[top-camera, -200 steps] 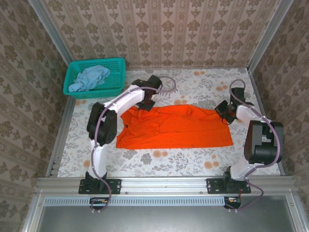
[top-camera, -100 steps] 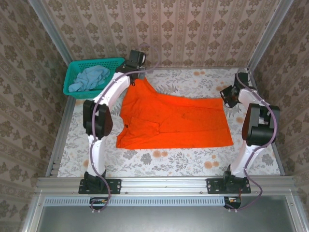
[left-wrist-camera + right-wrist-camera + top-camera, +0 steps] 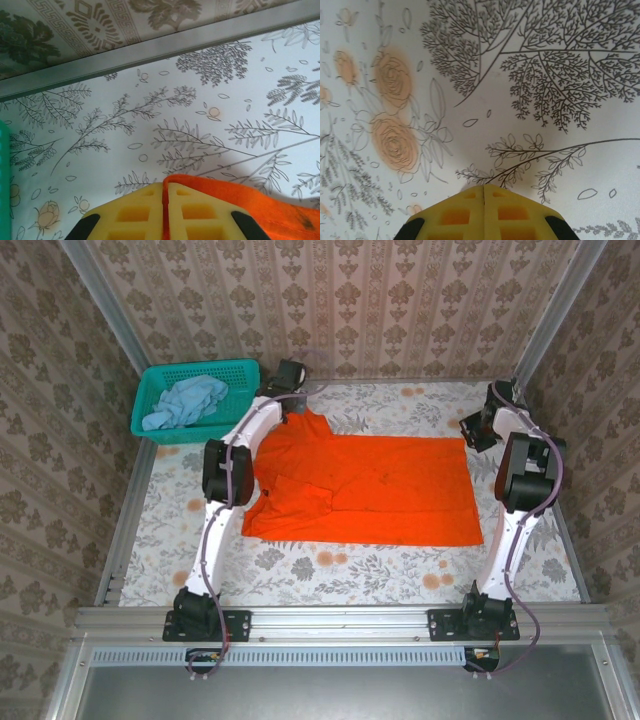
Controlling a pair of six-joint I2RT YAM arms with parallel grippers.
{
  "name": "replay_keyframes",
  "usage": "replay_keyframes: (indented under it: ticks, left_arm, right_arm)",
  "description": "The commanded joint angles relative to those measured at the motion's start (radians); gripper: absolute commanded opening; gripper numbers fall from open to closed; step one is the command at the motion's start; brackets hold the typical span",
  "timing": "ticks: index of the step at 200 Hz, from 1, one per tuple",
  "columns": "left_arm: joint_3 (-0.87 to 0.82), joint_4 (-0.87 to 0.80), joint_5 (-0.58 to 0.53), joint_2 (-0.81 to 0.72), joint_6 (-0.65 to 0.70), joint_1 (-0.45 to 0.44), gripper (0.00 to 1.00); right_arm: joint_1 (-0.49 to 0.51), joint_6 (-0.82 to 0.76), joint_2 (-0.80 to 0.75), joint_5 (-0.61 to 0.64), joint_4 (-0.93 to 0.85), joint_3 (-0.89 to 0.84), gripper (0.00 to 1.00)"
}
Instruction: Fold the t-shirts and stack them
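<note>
- Patterned wallpaper closes in three sides of the tabletop [image 3: 330, 570], which is covered in a floral print.
- An orange t-shirt [image 3: 380, 490] lies spread across the middle of the tabletop. It is mostly flat, with its far left corner drawn up into a peak toward the far edge.
- The left gripper [image 3: 300, 404] is at that peak. In the left wrist view its yellow fingers [image 3: 135, 212] are pressed together with a thin line of orange cloth pinched between them, and the rest of the orange t-shirt [image 3: 245, 200] trails off to the right.
- The right gripper [image 3: 476, 428] sits near the far right corner of the tabletop, at the shirt's far right corner. In its wrist view the right gripper [image 3: 484, 189] has its pads closed above bare floral cloth, with the shirt's corner held between them, mostly hidden from that view.
- A pale blue t-shirt [image 3: 185, 400] lies crumpled inside the teal basket [image 3: 240, 366] at the far left corner.
</note>
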Motion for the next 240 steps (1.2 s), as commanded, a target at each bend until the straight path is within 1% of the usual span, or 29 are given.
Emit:
replay_keyframes:
  ticks: [1,21,49,62,68,76,84,108,128,179,206,240]
  left_arm:
    - [0.058,0.031,0.063,-0.008,-0.046,0.016,0.09]
    - [0.070,0.026,0.142,-0.020,-0.068,0.025,0.06]
    - [0.035,0.007,0.259,-0.095,-0.071,0.033,0.00]
    - [-0.039,0.021,0.327,-0.156,-0.061,0.037,0.00]
    - [-0.090,0.035,0.355,-0.195,-0.052,0.038,0.00]
    - [-0.179,0.079,0.396,-0.258,-0.032,0.036,0.00]
    - [-0.313,0.130,0.423,-0.329,-0.009,0.033,0.00]
    - [-0.582,0.218,0.422,-0.516,0.036,0.023,0.00]
    - [-0.721,0.221,0.426,-0.626,0.067,0.022,0.00]
    - [-0.958,0.170,0.434,-0.839,0.095,0.011,0.00]
    - [-1.059,0.133,0.410,-0.947,0.105,-0.006,0.00]
    - [-1.159,0.089,0.388,-1.039,0.091,-0.008,0.00]
  right_arm:
    - [-0.005,0.023,0.022,0.006,-0.060,0.051,0.00]
    - [-0.006,0.010,0.016,-0.016,-0.056,0.059,0.00]
    - [-0.004,-0.023,-0.034,-0.059,-0.026,0.001,0.00]
    - [-0.005,-0.055,-0.070,-0.074,-0.023,-0.046,0.00]
    - [-0.005,-0.072,-0.086,-0.079,0.005,-0.066,0.00]
    - [-0.008,-0.101,-0.109,-0.084,0.012,-0.095,0.00]
    - [-0.010,-0.125,-0.132,-0.092,0.027,-0.130,0.00]
    - [-0.029,-0.175,-0.206,-0.120,0.078,-0.245,0.00]
    - [-0.047,-0.201,-0.269,-0.131,0.121,-0.337,0.00]
    - [-0.089,-0.234,-0.392,-0.159,0.178,-0.513,0.00]
    - [-0.113,-0.233,-0.433,-0.177,0.213,-0.588,0.00]
    - [-0.126,-0.244,-0.439,-0.183,0.217,-0.616,0.00]
